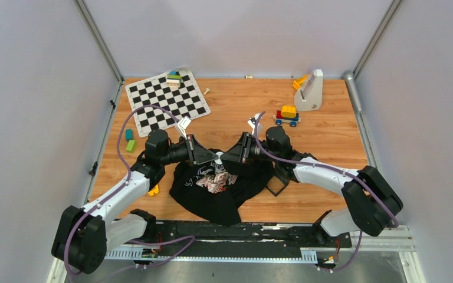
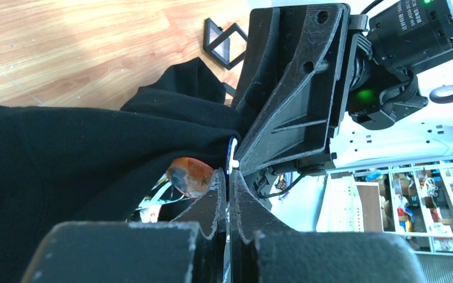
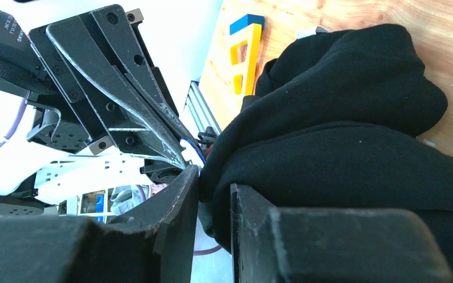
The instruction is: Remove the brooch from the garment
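The garment [image 1: 212,194] is a black shirt with a printed front, bunched up mid-table between both arms. My left gripper [image 1: 214,157] and right gripper [image 1: 224,158] meet tip to tip at its upper edge. In the left wrist view my left gripper [image 2: 228,174] is shut, with the thin blue edge of the brooch [image 2: 233,152] showing between its tips against the shirt [image 2: 65,153]. In the right wrist view my right gripper [image 3: 214,177] is shut on a fold of black cloth [image 3: 342,118]. The brooch [image 3: 193,148] sits at the other gripper's tips, right beside that fold.
A chessboard [image 1: 166,101] with stacked blocks [image 1: 174,77] lies at the back left. A white stand [image 1: 310,89] and a toy car [image 1: 287,115] are at the back right. Green blocks [image 1: 130,140] lie at the left, and a black square frame [image 1: 277,184] rests by the shirt's right side.
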Controlling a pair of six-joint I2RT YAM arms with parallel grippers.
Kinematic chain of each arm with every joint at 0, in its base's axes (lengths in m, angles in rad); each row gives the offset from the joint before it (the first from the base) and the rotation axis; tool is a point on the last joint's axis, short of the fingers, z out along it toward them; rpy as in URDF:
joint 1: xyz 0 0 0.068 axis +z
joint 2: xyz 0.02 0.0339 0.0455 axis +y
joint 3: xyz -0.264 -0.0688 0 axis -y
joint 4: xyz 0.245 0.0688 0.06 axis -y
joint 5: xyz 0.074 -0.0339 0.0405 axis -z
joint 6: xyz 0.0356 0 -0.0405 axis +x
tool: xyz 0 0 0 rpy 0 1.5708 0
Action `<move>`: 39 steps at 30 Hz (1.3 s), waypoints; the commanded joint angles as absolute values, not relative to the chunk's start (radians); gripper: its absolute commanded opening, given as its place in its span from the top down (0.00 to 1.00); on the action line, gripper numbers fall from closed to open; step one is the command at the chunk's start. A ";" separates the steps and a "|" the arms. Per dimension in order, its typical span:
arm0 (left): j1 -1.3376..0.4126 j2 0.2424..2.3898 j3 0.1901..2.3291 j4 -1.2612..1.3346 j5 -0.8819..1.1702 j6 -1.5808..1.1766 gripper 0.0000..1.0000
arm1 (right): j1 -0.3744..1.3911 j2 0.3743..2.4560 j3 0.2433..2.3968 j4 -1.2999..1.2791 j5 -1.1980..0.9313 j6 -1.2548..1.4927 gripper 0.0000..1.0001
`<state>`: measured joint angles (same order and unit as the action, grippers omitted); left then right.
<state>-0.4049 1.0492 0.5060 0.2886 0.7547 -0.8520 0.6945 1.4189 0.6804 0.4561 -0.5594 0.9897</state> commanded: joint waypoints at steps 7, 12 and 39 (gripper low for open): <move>-0.431 1.047 0.569 0.350 0.817 -0.852 1.00 | 0.751 1.440 0.766 0.372 -0.597 0.899 0.77; -0.428 1.049 0.579 0.339 0.818 -0.846 1.00 | 0.751 1.393 0.730 0.387 -0.614 0.872 0.72; -0.364 1.057 0.813 -0.312 0.637 -0.489 1.00 | 0.741 1.318 0.645 0.392 -0.544 0.811 0.97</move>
